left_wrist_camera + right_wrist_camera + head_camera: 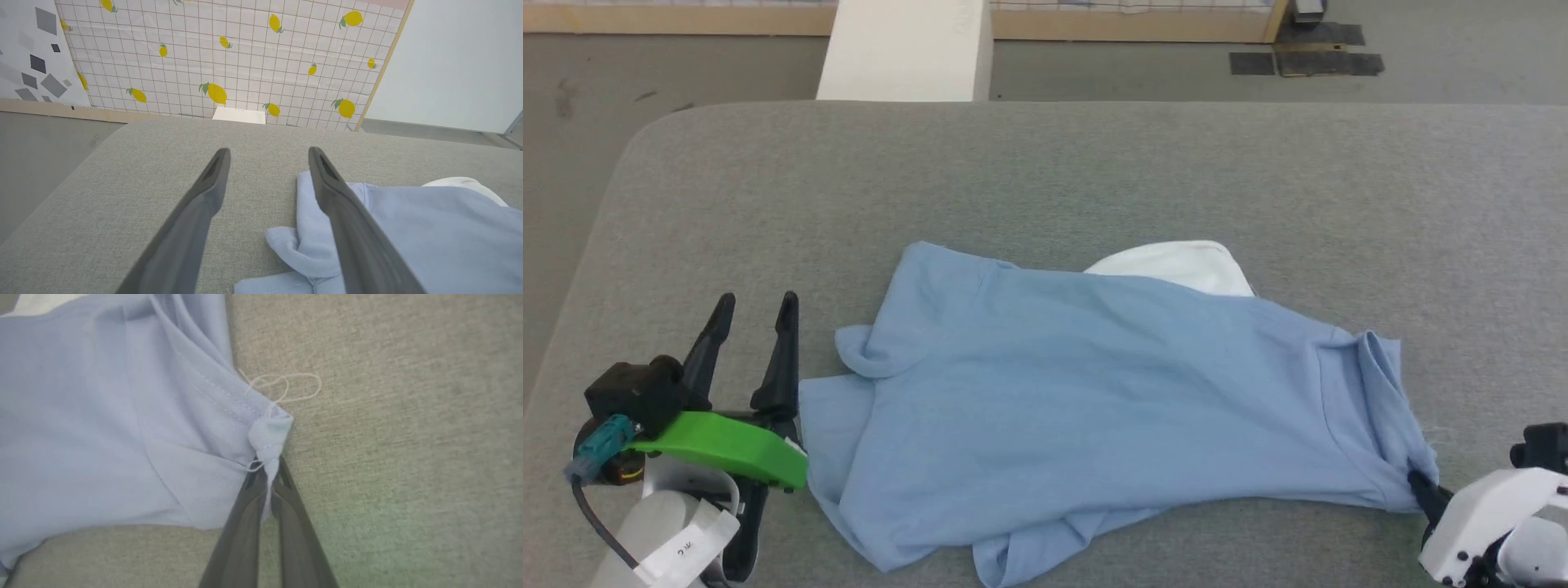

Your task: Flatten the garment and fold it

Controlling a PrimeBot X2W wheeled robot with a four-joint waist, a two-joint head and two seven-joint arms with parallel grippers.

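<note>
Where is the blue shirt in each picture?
Head view: the blue shirt lies mid-picture on the grey surface, reaching the right tool.
Left wrist view: lower right, beside the open left tool.
Right wrist view: left half, corner pinched in the right tool.
Shared landmark: the white cloth at the shirt's far edge.

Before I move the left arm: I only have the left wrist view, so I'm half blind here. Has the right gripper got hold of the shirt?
Observer: Yes. The right gripper is shut on a bunched corner of the garment at its right end.
Operator: Is the cloth flat over there?
Observer: No; the head view shows folds by that corner and a flap sticking out under the near edge.
Operator: Anything snagged?
Observer: A loose thread lies on the grey surface beside the pinched corner.
</note>
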